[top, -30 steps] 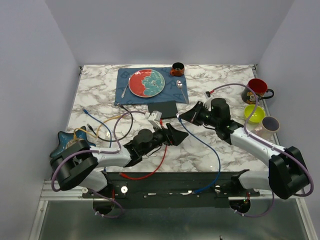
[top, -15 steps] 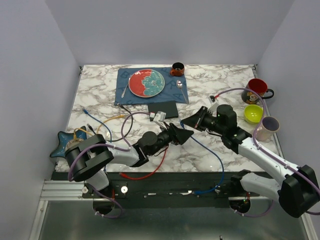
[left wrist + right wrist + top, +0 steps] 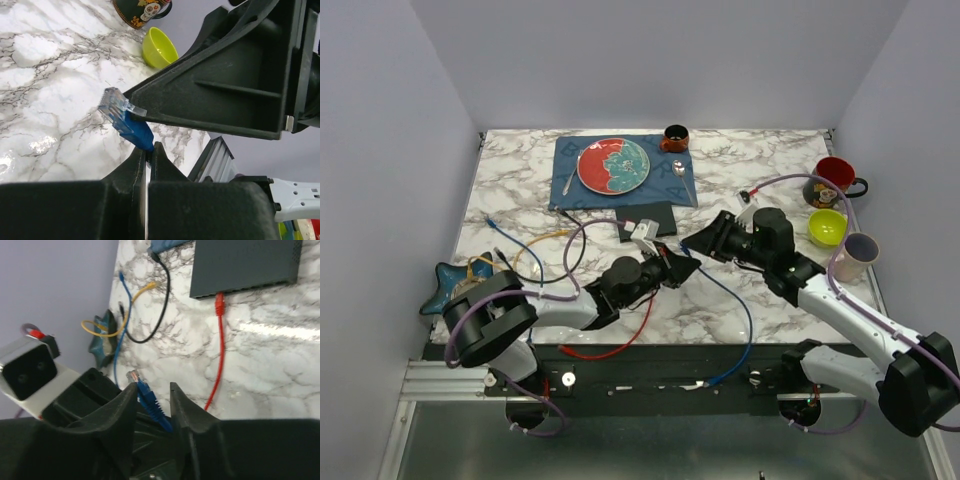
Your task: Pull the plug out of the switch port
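We found left claw [image 3: 149,152] pinching blue plug [image 3: 122,117] well apart from switch [image 3: 245,265], right claw [image 3: 152,390] parted around it. Red plug [image 3: 218,300] sat in switch; we judged a straight pull by its boot best.

The left gripper [image 3: 148,150] is squeezed tight on the back end of the blue plug [image 3: 125,122]. The plug's clear tip points up and left, above the marble counter [image 3: 45,100]. A big black finger [image 3: 215,95] of the other arm sits right beside it. Farther off stand a yellow-green bowl [image 3: 159,47] and a dark mug [image 3: 142,9].
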{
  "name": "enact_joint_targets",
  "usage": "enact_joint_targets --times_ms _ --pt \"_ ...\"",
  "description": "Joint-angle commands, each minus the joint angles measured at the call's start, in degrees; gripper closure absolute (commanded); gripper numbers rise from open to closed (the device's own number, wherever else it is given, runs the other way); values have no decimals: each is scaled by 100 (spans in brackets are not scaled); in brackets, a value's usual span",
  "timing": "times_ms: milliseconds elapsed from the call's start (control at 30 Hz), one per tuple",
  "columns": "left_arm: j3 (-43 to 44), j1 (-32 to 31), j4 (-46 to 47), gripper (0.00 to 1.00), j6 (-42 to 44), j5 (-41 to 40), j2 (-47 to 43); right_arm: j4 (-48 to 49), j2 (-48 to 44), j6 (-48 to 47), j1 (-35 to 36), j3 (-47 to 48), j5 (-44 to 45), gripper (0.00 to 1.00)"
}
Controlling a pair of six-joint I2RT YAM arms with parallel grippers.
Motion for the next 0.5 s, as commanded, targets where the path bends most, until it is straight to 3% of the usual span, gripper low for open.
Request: enact_joint_targets --times_ms 0,33,67,133,167,267,333,467 --pt "224 -8 -1188 100 476 -163 -877 -810 -214 -352 45 474 392 50" --pt "276 0 -1671 100 590 -215 -1393 -924 -293 -422 54 553 533 47" --pt "433 27 -2859 100 800 -538 -1685 -1152 -529 -536 54 667 865 45" --pt "558 62 -3965 100 1004 -926 -2570 -1285 -724 -651 45 756 1157 42" --pt "628 106 -4866 100 1039 -1441 -2880 -1381 -899 -730 45 826 1410 41" --pt "742 290 -6476 100 926 -2226 -4067 -1444 -1050 -748 37 861 1675 40" --pt "839 650 -7105 100 829 -2667 -4821 -1444 -1068 -730 28 844 1712 40" --pt "1636 1607 -8492 100 907 -2835 -5449 -1435 -831 -634 28 783 1554 41"
